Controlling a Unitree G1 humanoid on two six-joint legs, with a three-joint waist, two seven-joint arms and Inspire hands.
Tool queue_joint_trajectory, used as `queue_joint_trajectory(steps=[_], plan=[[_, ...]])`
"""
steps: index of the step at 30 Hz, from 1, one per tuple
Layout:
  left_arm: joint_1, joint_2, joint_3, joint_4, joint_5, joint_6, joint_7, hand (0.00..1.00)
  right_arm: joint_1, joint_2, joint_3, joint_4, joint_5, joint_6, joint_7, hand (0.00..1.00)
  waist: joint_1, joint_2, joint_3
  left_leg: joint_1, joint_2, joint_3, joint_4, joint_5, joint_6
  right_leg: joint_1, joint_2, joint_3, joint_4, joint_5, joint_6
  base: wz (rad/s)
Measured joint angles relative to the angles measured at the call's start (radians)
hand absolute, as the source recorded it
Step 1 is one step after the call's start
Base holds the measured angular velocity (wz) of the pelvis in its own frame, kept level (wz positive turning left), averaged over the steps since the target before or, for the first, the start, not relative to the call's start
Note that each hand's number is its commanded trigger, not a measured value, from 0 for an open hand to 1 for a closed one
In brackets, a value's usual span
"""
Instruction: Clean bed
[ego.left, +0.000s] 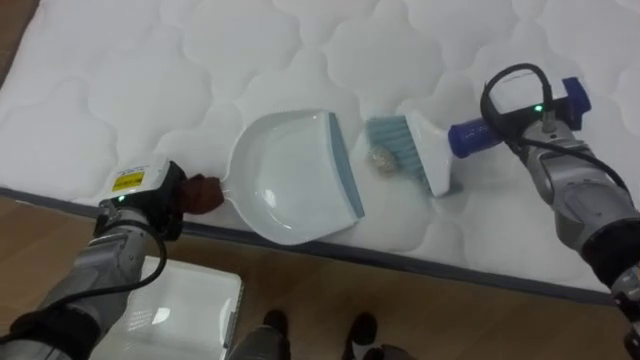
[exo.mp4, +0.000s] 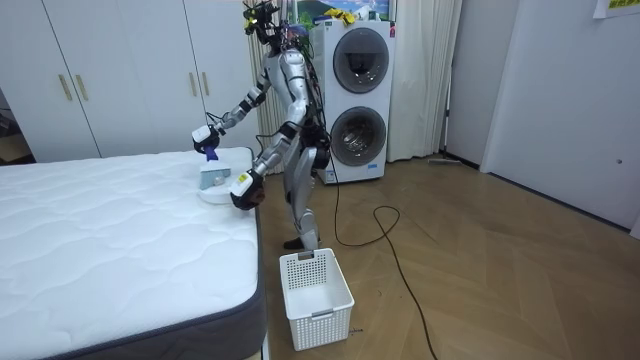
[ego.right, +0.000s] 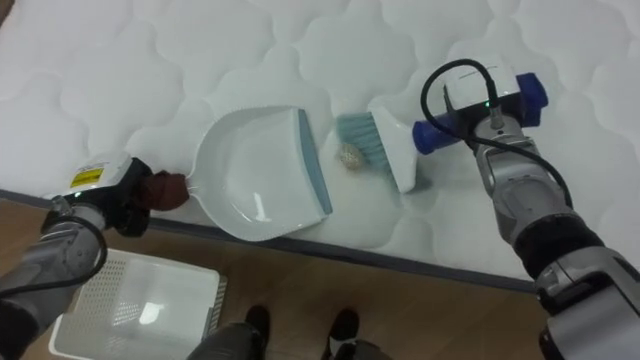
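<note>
I look down on a white quilted mattress (ego.left: 200, 60) whose near edge runs across my view. Below it is wood floor (ego.left: 420, 300), with a white slatted basket (ego.left: 190, 310) standing on it at the lower left. In the room view the robot stands at the bed's corner with the basket beside its feet. Behind it are white wardrobe doors (exo.mp4: 120, 70) and two stacked washing machines (exo.mp4: 358, 95). A white dustpan (ego.left: 290, 180) lies flat on the mattress close to the near edge, its blue-grey lip facing right. My left hand (ego.left: 160, 200) reaches in from the lower left, fingers clenched round the dustpan's brown handle. My right hand (ego.left: 530, 122) comes in from the right, wrapped round the blue handle of a white brush (ego.left: 425, 150). The brush's teal bristles rest on the mattress and point left. A small beige crumpled ball (ego.left: 382, 158) sits against the bristles, between the brush and the dustpan's lip. A yellow sticker (ego.left: 128, 181) on the left wrist carries print too small to read.
</note>
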Motion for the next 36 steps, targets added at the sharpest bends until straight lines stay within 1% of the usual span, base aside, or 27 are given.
queue_joint_trajectory(steps=[4,5,11,14,19,22,24,26,30,36], plan=[[-0.002,0.000,0.000,0.001,-0.001,-0.003,0.000,1.00,0.023,0.020,0.001,-0.038,-0.002,-0.009,0.004,1.00,-0.003,0.001,-0.0003,0.010,0.002,0.000,0.001,0.000,0.000,0.010,0.000,-0.014,0.000,0.000,0.000,0.00],[-0.002,0.000,0.000,0.001,0.000,-0.005,0.000,1.00,0.024,0.033,0.002,-0.042,-0.004,-0.011,0.005,1.00,-0.003,0.001,-0.0004,0.012,0.002,0.002,0.000,0.000,0.000,0.011,-0.001,-0.014,0.001,0.000,0.000,0.00],[0.002,-0.006,-0.001,0.001,0.000,-0.006,0.000,1.00,0.036,0.080,0.040,-0.066,-0.002,-0.013,0.014,1.00,-0.001,0.001,-0.0004,0.011,0.002,-0.002,-0.003,0.000,-0.001,0.014,-0.002,-0.020,0.006,0.003,-0.005,0.02],[0.003,-0.009,-0.001,0.001,0.000,-0.005,-0.001,1.00,0.043,0.093,0.048,-0.066,-0.002,-0.013,0.026,1.00,0.000,0.001,-0.0003,0.009,0.003,-0.002,0.000,0.000,-0.001,0.013,-0.002,-0.019,0.009,0.004,-0.007,0.01],[0.003,-0.014,-0.001,0.001,0.000,-0.004,-0.001,1.00,0.043,0.103,0.067,-0.067,0.007,-0.013,0.046,1.00,0.009,0.004,-0.0006,0.007,0.004,-0.001,0.000,0.000,-0.001,0.011,-0.001,-0.021,0.008,0.005,-0.008,0.00],[0.003,-0.033,-0.003,0.012,-0.002,-0.006,0.002,1.00,0.043,0.107,0.077,-0.067,0.035,-0.014,0.071,1.00,0.023,0.016,-0.0043,0.008,0.004,0.000,-0.002,0.000,-0.001,0.010,-0.001,-0.020,0.005,0.005,-0.008,0.00],[0.004,-0.047,-0.003,0.029,-0.002,-0.007,0.004,1.00,0.043,0.118,0.078,-0.067,0.056,-0.015,0.093,1.00,0.029,0.022,-0.0060,0.007,0.003,0.000,-0.003,0.000,-0.001,0.009,-0.002,-0.021,0.004,0.005,-0.008,0.00],[0.004,-0.049,-0.003,0.031,-0.002,-0.007,0.007,1.00,0.043,0.125,0.078,-0.068,0.064,-0.015,0.113,1.00,0.029,0.022,-0.0059,0.005,0.002,0.000,-0.007,0.000,-0.001,0.007,-0.003,-0.020,0.003,0.004,-0.007,0.00],[0.004,-0.050,-0.003,0.033,-0.001,-0.007,0.010,1.00,0.043,0.127,0.078,-0.069,0.090,-0.015,0.141,1.00,0.030,0.022,-0.0059,0.003,0.000,0.000,-0.010,0.000,-0.001,0.005,-0.004,-0.020,0.001,0.003,-0.004,0.00],[0.004,-0.050,-0.003,0.035,-0.002,-0.006,0.015,1.00,0.043,0.128,0.078,-0.069,0.115,-0.015,0.158,1.00,0.030,0.023,-0.0058,0.003,0.000,0.000,-0.014,0.000,-0.001,0.004,-0.004,-0.021,0.001,0.002,-0.004,0.00]])
